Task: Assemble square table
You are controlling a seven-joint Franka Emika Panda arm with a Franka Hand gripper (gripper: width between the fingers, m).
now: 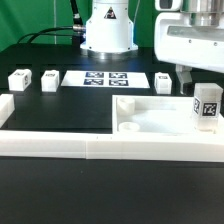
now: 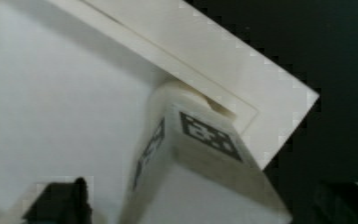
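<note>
Arm (image 1: 192, 40): upright over slab (image 1: 150, 125) corner | end effector (image 1: 198, 82): released (straddling standing leg (image 1: 206, 106))

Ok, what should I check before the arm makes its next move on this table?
1. Standing leg upright at the tabletop corner: ok.
2. Gripper open, with its finger clear of that leg: ok.
3. Standing leg fully seated in its hole: cannot tell.
4. Three loose legs in view, away from the gripper: ok.
5. Tabletop against the front border bar: ok.
</note>
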